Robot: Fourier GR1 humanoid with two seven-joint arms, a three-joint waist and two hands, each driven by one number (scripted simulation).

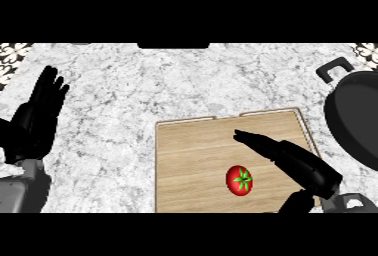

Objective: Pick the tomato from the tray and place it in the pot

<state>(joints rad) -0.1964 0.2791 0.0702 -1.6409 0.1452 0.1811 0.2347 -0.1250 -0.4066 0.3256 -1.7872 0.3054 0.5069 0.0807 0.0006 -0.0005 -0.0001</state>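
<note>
A red tomato (240,180) with a green stem lies on the wooden tray (190,160), near its lower middle. My right hand (295,162) hovers over the tray just right of the tomato, fingers straight and pointing up-left, thumb below; it does not touch the tomato. The black pot (353,120) sits at the right edge of the view, partly cut off, its handle at the top. My left hand (35,117) rests open at the left edge, fingers up.
The speckled white stone counter (148,85) surrounds the tray. A patterned tile edge shows in the top corners. The tray's right rim lies close to the pot.
</note>
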